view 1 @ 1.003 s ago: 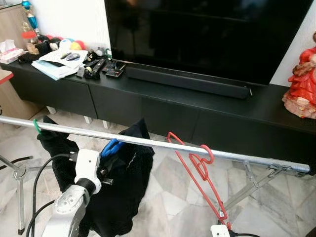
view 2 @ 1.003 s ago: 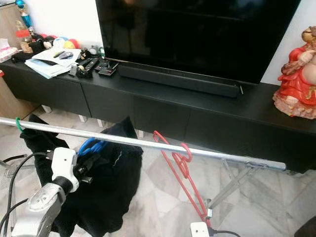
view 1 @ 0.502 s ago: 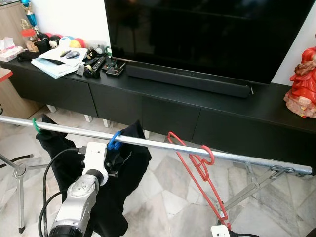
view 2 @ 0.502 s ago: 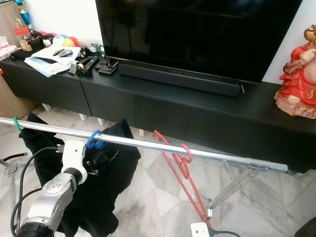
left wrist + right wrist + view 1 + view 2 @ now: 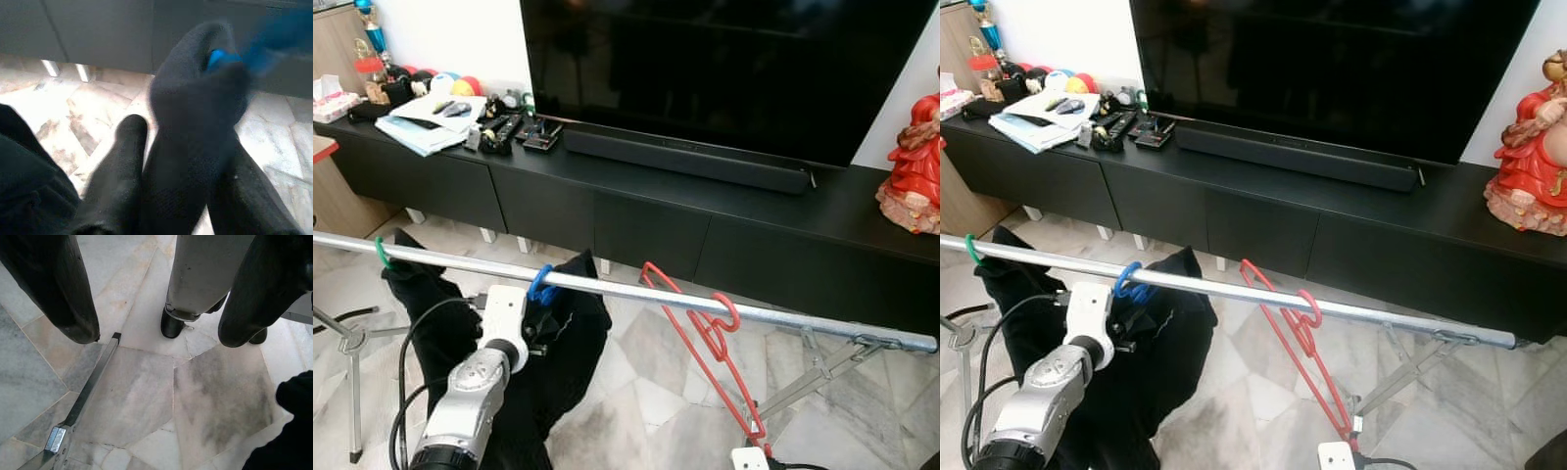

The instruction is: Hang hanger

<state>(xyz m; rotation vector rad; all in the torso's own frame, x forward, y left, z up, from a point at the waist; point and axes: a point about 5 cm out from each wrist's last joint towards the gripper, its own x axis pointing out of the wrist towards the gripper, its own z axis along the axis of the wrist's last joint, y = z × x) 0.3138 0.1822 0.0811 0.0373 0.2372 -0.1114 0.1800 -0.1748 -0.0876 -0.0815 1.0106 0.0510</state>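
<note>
Left claw (image 5: 540, 323) raised just under the rail, fingers pinched on black fabric with the blue hanger (image 5: 541, 286) inside it. Blue hook directly above the claw, already looped over the metal rail (image 5: 636, 293), so the remaining move looks like a straight release downward. Rail's long axis crossing ahead of the claw, side to side. Black garment (image 5: 558, 362) draped below, hiding the hanger's shoulders and the exact grip. Further along toward the right arm, a red hanger (image 5: 710, 343) hooked on the same rail. Right claw (image 5: 156, 303) low over the marble floor (image 5: 137, 396), fingers spread wide, empty. Beyond the rail, a black TV worktop (image 5: 724, 196).
</note>
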